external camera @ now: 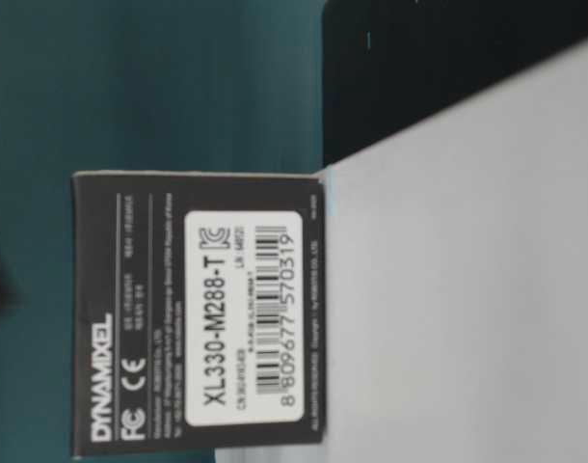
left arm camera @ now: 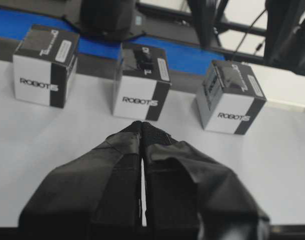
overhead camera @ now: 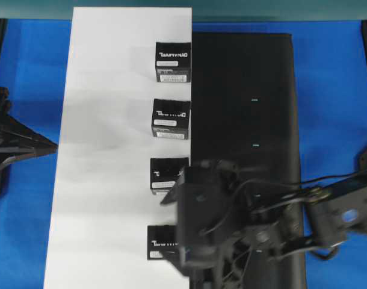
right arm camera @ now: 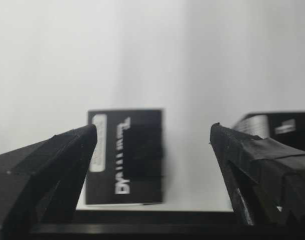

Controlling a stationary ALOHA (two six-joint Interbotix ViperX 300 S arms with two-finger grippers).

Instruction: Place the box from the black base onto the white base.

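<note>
Above white base (overhead camera: 105,180): right gripper (right arm camera: 152,145) spread wide, empty, box (right arm camera: 125,157) released below; left gripper (left arm camera: 142,131) clenched, idle.

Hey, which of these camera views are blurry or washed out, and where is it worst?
Overhead: the right arm's open gripper is smeared by blur, and the plain white rectangular sheet looks washed out. Table-level: sideways, filled by one small black cuboid carton, label still readable. Right wrist: near fingertips soft, white sheet glaring. Left wrist: fairly sharp.
</note>
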